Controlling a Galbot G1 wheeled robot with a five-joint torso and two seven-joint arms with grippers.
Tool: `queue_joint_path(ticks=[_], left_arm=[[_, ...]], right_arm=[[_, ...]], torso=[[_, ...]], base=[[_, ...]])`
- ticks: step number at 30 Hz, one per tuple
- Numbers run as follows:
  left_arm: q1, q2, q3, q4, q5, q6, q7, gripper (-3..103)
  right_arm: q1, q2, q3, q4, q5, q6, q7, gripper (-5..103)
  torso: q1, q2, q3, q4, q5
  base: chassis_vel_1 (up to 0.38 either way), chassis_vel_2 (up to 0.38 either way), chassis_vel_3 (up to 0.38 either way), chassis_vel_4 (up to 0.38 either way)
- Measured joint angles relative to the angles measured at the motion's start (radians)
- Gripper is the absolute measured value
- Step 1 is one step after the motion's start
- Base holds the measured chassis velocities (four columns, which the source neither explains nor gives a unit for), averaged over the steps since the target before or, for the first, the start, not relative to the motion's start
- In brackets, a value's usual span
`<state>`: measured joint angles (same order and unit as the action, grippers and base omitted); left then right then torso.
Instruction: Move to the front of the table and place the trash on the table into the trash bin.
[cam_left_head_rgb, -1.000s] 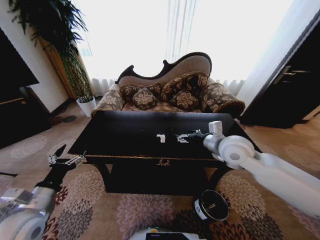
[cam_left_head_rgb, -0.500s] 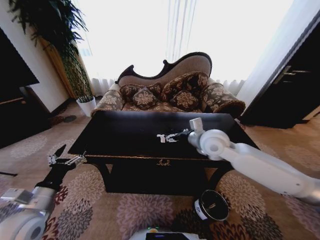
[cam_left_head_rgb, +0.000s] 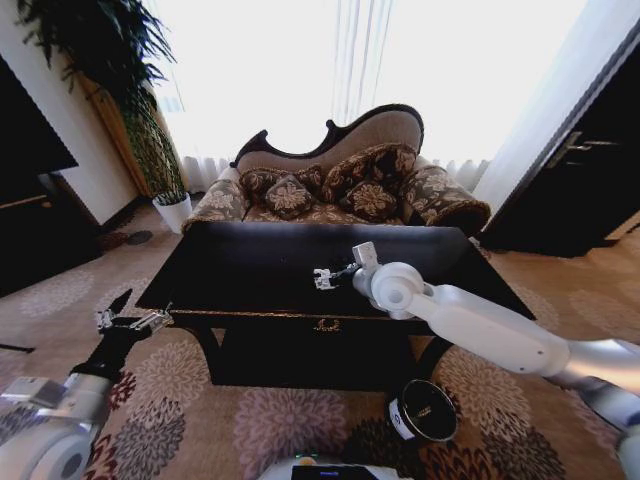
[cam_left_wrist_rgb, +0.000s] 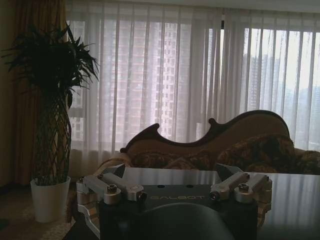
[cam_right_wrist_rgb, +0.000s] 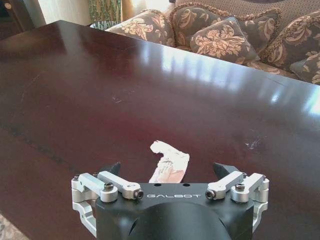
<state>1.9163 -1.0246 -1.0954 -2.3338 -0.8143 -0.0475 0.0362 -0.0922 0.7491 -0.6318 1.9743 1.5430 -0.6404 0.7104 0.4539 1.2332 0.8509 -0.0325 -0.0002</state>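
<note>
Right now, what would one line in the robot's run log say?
right gripper: open, over paper scrap on table | left gripper: parked beside table | bin: on floor

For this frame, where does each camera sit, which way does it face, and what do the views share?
Head view: high on the robot, facing forward and down at the table, the trash bin and both arms.
Left wrist view: low beside the table, facing the sofa and curtains, over the left gripper.
Right wrist view: above the tabletop, facing the sofa, with the open right gripper around the white paper scrap.
Shared: table and sofa in all; scrap in head and right wrist.
</note>
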Motion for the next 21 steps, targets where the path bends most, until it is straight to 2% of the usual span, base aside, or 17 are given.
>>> queue_joint_path(ticks=[13, 14, 16, 19, 21], left_arm=[[0.000, 0.000, 0.000, 0.000, 0.000, 0.000, 0.000, 100], [0.000, 0.000, 0.000, 0.000, 0.000, 0.000, 0.000, 100], [0.000, 0.000, 0.000, 0.000, 0.000, 0.000, 0.000, 100], [0.000, 0.000, 0.000, 0.000, 0.000, 0.000, 0.000, 100], [0.000, 0.000, 0.000, 0.000, 0.000, 0.000, 0.000, 100]], right_arm=[[-0.001, 0.035, -0.012, -0.043, -0.039, -0.006, -0.019, 100], [-0.004, 0.043, -0.014, -0.048, -0.045, -0.007, -0.020, 103], [-0.005, 0.047, -0.014, -0.051, -0.048, -0.007, -0.021, 99], [-0.007, 0.052, -0.014, -0.057, -0.055, -0.007, -0.030, 84], [-0.007, 0.052, -0.014, -0.058, -0.056, -0.007, -0.033, 84]], torso=[[0.000, 0.000, 0.000, 0.0000, 0.0000], [0.000, 0.000, 0.000, 0.0001, 0.0000], [0.000, 0.000, 0.000, 0.0001, 0.0000], [0.000, 0.000, 0.000, 0.0001, 0.0000], [0.000, 0.000, 0.000, 0.0000, 0.0000]], base=[[0.000, 0.000, 0.000, 0.000], [0.000, 0.000, 0.000, 0.000], [0.000, 0.000, 0.000, 0.000], [0.000, 0.000, 0.000, 0.000], [0.000, 0.000, 0.000, 0.000]])
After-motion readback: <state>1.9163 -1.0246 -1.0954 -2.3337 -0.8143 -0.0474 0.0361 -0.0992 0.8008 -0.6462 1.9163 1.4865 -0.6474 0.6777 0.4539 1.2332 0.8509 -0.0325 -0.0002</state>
